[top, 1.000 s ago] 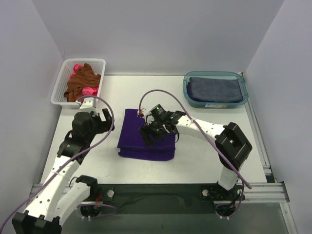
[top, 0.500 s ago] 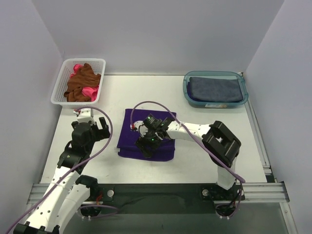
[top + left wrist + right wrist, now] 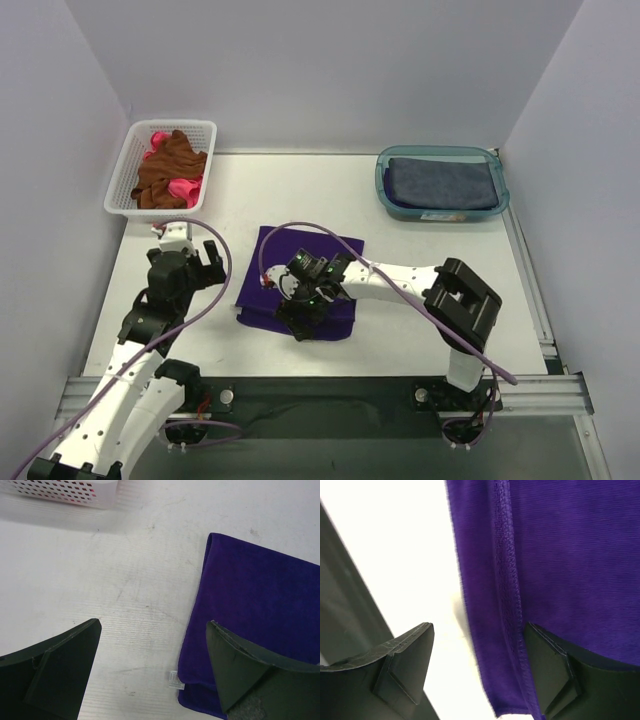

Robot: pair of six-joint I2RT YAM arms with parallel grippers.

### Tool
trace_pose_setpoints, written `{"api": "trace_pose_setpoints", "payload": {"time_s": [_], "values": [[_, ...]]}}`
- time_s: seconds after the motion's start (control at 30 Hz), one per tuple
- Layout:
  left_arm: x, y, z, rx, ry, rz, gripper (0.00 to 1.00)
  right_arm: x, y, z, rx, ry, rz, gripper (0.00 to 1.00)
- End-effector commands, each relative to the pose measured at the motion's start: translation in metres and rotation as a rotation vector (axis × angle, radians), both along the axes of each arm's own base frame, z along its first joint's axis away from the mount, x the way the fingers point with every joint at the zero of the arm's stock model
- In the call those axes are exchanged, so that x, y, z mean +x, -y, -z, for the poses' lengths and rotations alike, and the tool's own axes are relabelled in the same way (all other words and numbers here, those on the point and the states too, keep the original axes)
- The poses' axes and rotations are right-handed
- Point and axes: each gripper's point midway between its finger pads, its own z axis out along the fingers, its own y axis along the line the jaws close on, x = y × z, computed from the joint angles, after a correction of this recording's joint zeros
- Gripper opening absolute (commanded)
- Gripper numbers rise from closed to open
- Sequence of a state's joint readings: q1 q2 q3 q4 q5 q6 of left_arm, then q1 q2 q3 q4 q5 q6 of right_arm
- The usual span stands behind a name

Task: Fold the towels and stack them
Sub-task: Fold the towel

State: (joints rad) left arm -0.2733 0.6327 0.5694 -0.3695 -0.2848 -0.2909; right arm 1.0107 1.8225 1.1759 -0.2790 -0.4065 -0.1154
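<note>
The purple towel lay folded on the desk, flat, layers doubled at its near edge. The right tool sat low on that near edge with its jaws apart. In the wrist view the right tool straddled the stitched hem, one finger over purple cloth, the other over bare desk. Nothing was clamped.

Left of the towel, the left tool hung above the desk, spread wide and holding nothing. From its own camera the left tool framed the towel's left edge and a small white label at the fold.

Beyond the towel's far-left corner stood the white basket, with a rust-brown towel and a pink towel heaped inside. Beyond its far-right corner stood the teal tub, a slate-blue towel folded in it.
</note>
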Motion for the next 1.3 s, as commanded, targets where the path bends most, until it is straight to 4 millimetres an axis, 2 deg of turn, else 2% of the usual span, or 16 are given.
{"api": "trace_pose_setpoints", "payload": {"time_s": [0.0,0.23,0.47,0.63,0.7,0.77,0.8,0.87,0.9,0.97,1.0,1.03,1.1,1.13,1.17,1.27], "values": [[0.009,-0.001,-0.02,-0.002,0.065,-0.006,0.97,-0.019,0.004,-0.019,0.02,-0.017,-0.058,0.73],[0.009,-0.001,-0.019,-0.003,0.061,-0.006,0.97,-0.044,-0.003,-0.02,0.033,-0.086,-0.13,0.71],[0.009,0.0,-0.017,-0.006,0.058,0.001,0.97,-0.069,0.008,-0.015,-0.008,-0.167,-0.159,0.67],[0.009,0.002,-0.016,-0.017,0.05,0.002,0.98,-0.076,0.015,-0.03,-0.007,-0.168,-0.147,0.64],[0.009,0.003,-0.013,-0.031,0.038,0.003,0.97,-0.062,0.02,-0.037,-0.014,-0.104,-0.075,0.63],[0.005,0.008,-0.006,-0.083,-0.008,-0.008,0.97,-0.048,0.024,-0.043,-0.03,-0.077,0.07,0.62],[0.004,0.011,-0.004,-0.101,-0.032,-0.003,0.97,-0.03,0.033,-0.049,-0.037,-0.013,0.158,0.61],[-0.003,0.017,0.004,-0.146,-0.107,-0.011,0.97,-0.014,0.042,-0.057,-0.024,0.012,0.348,0.62],[-0.005,0.019,0.008,-0.161,-0.134,-0.013,0.97,-0.002,0.054,-0.062,0.0,0.056,0.449,0.62],[-0.009,0.028,0.02,-0.205,-0.2,0.007,0.97,0.007,0.062,-0.067,0.046,0.057,0.599,0.62],[-0.01,0.033,0.023,-0.224,-0.221,0.017,0.97,0.019,0.068,-0.074,0.09,0.089,0.667,0.61],[-0.01,0.037,0.031,-0.235,-0.255,0.025,0.97,0.022,0.08,-0.065,0.077,0.088,0.712,0.61],[-0.009,0.046,0.035,-0.269,-0.289,0.043,0.95,0.035,0.091,-0.065,0.095,0.089,0.805,0.59],[-0.007,0.051,0.041,-0.274,-0.317,0.052,0.95,0.049,0.103,-0.064,0.093,0.102,0.867,0.58],[-0.006,0.057,0.041,-0.288,-0.329,0.074,0.94,0.057,0.107,-0.065,0.101,0.115,0.888,0.57],[0.004,0.07,0.041,-0.304,-0.362,0.1,0.93,0.099,0.115,-0.075,0.161,0.149,0.974,0.5]]}}
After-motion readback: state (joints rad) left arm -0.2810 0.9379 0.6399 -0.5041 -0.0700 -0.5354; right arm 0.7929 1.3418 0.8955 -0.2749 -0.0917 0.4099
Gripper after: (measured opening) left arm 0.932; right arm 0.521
